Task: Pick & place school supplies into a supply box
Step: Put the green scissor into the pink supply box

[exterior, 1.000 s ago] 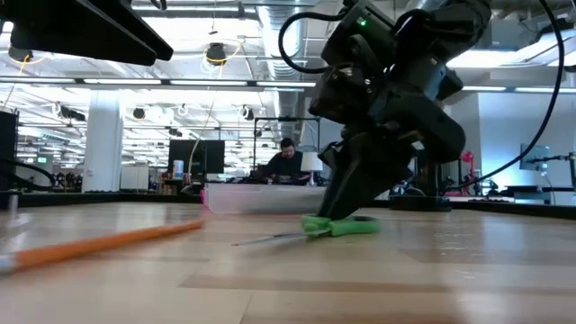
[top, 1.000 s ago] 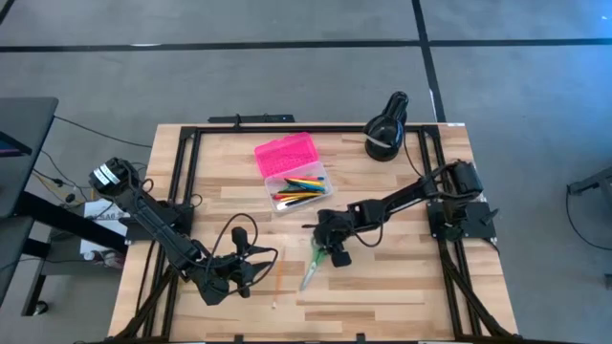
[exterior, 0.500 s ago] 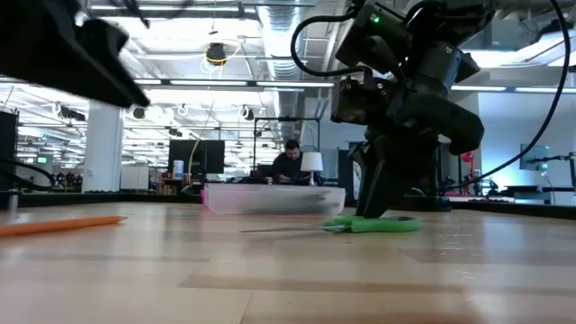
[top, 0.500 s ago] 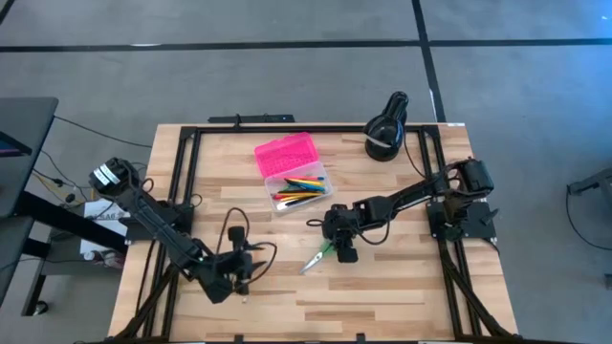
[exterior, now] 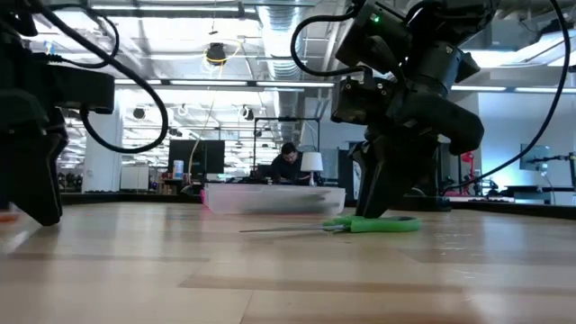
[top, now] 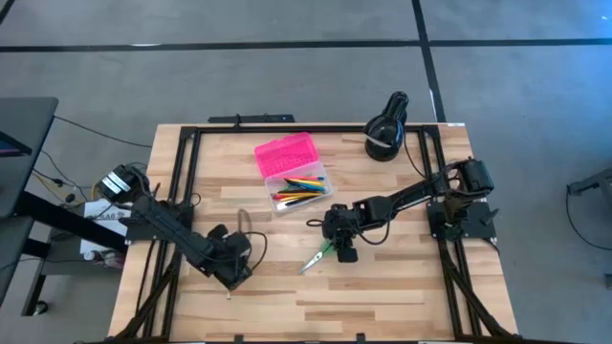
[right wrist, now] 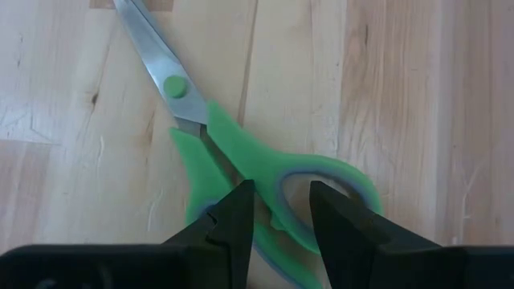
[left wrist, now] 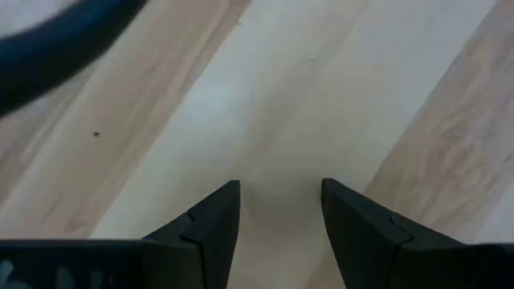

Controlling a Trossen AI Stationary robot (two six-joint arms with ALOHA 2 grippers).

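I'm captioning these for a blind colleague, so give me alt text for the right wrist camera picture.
Green-handled scissors with steel blades lie shut and flat on the pale wooden table, seen from straight above. The right gripper has its two dark jaws open, straddling one handle loop close to the wood.

Scissors (right wrist: pixel 241 172): green handles w/ grey inner lining, silver blades. Pencil case (top: pixel 290 168): hot pink lid, clear base w/ yellow, orange, green pens (top: pixel 299 189). Tabletop (top: pixel 382 282): pale wood planks, black frame.
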